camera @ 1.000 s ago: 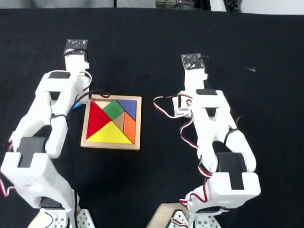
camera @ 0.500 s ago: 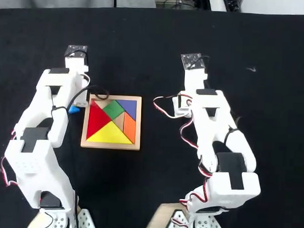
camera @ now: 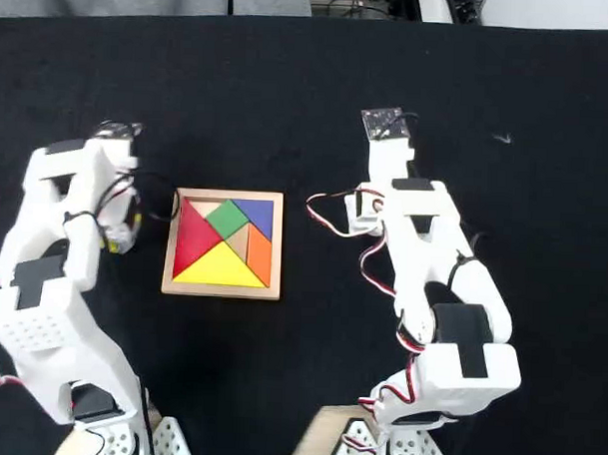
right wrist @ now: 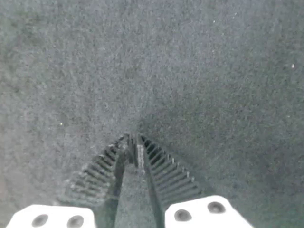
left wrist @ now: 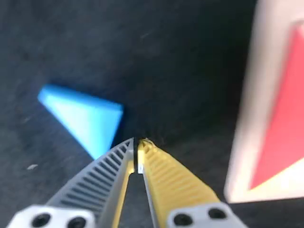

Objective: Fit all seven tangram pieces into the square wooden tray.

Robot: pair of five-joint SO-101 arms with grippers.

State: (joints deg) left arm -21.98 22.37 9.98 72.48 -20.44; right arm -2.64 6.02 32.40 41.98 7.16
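One piece was not yet placed: a light blue triangle (left wrist: 83,114) lay on the black cloth (left wrist: 156,52) just outside the tray (left wrist: 259,95). The left gripper (left wrist: 137,145) hung beside it, jaws together and empty, so the next move likely called for opening them around the triangle. The right gripper (right wrist: 132,142), jaws also together, sat over bare cloth. The left wrist view gave the triangle, where the left arm (camera: 64,229) blocked the overhead view. Overhead, the other pieces (camera: 223,267) lay fitted, with one corner patch seemingly bare.
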